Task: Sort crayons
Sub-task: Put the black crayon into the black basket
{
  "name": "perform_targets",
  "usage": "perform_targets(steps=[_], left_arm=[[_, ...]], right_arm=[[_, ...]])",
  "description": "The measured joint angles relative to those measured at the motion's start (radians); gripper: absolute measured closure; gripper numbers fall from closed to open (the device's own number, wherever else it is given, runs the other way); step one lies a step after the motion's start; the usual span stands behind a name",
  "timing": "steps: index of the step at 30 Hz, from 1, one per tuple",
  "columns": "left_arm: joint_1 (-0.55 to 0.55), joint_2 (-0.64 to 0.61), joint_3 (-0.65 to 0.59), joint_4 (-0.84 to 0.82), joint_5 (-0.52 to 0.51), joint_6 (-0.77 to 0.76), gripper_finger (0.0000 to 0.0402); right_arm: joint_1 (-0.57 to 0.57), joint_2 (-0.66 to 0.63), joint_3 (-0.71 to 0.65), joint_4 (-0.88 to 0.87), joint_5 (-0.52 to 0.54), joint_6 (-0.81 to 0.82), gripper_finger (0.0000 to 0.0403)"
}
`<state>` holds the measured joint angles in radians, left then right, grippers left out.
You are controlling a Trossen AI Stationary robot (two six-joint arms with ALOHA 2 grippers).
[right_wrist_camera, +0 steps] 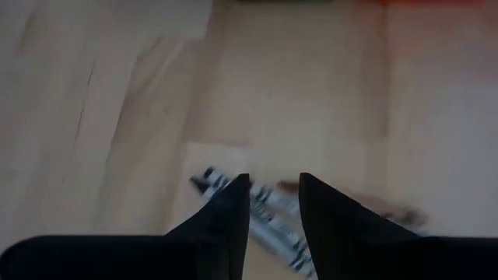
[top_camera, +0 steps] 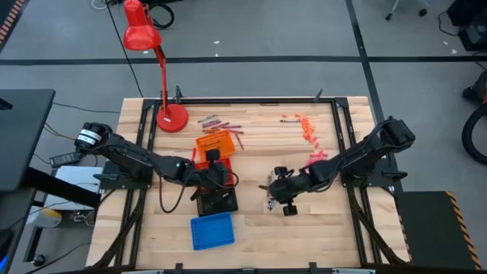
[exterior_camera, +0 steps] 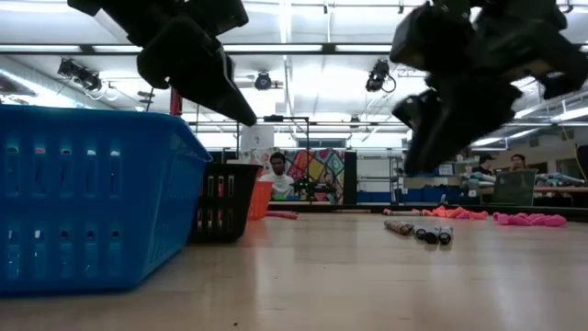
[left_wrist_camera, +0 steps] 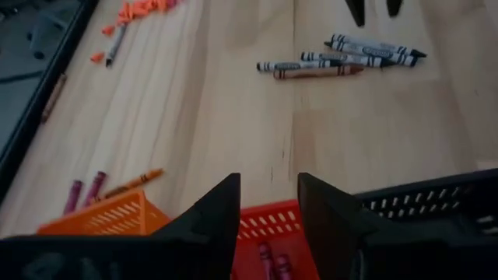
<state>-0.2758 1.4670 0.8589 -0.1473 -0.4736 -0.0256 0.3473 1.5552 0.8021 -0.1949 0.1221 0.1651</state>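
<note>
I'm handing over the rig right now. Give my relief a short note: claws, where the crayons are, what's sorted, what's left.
Left claw: open, empty, above the red tray, which already holds a few maroon crayons.
Right claw: open, empty, right above the small bunch of dark crayons mid-table, not gripping yet.
Loose on the table: maroon and orange crayons beyond the orange tray, and an orange pile on the far right.
The blue tray looks empty; what is in the black tray cannot be seen.
Left to do: most of the sorting.
</note>
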Motion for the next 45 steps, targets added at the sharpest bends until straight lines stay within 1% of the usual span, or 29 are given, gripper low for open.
perform_targets(steps=[3, 7, 12, 15, 21, 29, 32, 37, 45], left_arm=[[0.011, 0.000, 0.000, 0.028, 0.000, 0.020, 0.0260], [0.030, 0.000, 0.000, 0.035, 0.000, 0.022, 0.0260], [0.054, 0.000, 0.000, 0.038, 0.000, 0.042, 0.0260], [0.067, 0.000, 0.000, 0.042, 0.000, 0.055, 0.0260], [0.083, 0.000, 0.000, 0.048, 0.002, 0.066, 0.0260], [0.081, 0.000, 0.000, 0.048, 0.003, 0.060, 0.0260], [0.081, 0.000, 0.000, 0.048, 0.003, 0.059, 0.0260], [0.081, 0.000, 0.000, 0.047, 0.003, 0.058, 0.0260], [0.081, 0.000, 0.000, 0.047, 0.003, 0.057, 0.0260]], right_arm=[[0.018, 0.032, 0.000, -0.008, -0.002, 0.041, 0.0282], [0.039, 0.063, 0.000, -0.022, -0.005, 0.041, 0.0281], [0.058, 0.072, 0.000, -0.055, 0.036, 0.001, 0.0281], [0.064, 0.082, 0.001, -0.037, 0.043, -0.043, 0.0281], [0.065, 0.096, 0.001, -0.024, 0.043, -0.112, 0.0282], [0.064, 0.097, 0.000, -0.020, 0.043, -0.149, 0.0282], [0.064, 0.098, -0.016, 0.009, 0.042, -0.150, 0.0282], [0.064, 0.119, -0.073, 0.116, 0.015, -0.148, 0.0282], [0.064, 0.124, -0.078, 0.117, 0.015, -0.130, 0.0283]])
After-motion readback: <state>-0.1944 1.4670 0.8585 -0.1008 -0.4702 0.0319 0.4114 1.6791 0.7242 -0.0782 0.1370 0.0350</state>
